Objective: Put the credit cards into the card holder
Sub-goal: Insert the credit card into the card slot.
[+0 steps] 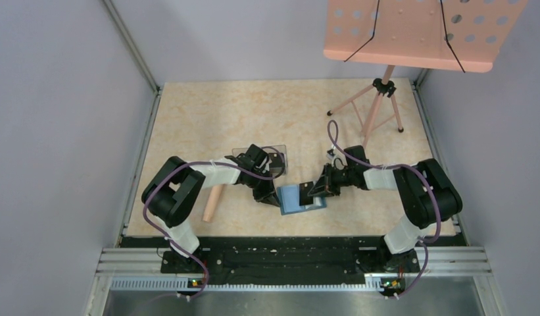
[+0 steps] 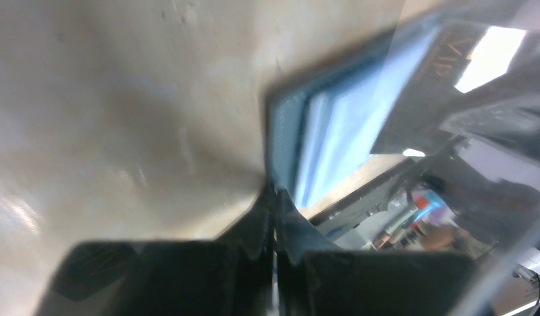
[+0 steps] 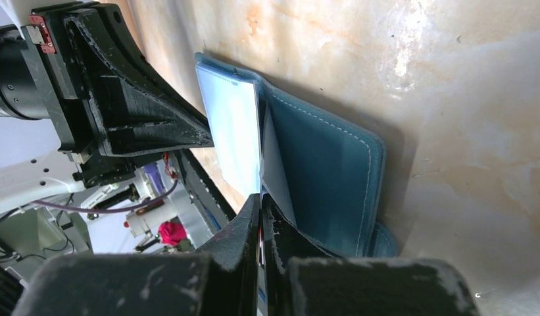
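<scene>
Right fingers (image 3: 248, 220) nearest, pinched together. Surface (image 1: 254, 118) carries open holder (image 1: 294, 201), mid-front. Left fingers (image 2: 257, 220) together, tips at its edge. We judge card (image 2: 438, 99) clamped in right fingers at pocket mouth. Insertion step; next needs straight push, holder steadied.

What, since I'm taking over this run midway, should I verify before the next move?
1. Teal-blue folding card holder lies open, pale inner face up: ok.
2. Left gripper pinning the holder's edge: cannot tell; it is shut, tips at that edge.
3. Right gripper shut, tips at the holder's inner flap: ok.
4. Thin black credit card held in the right gripper: cannot tell.
5. Light wooden cylinder lies apart from the holder: ok.
</scene>
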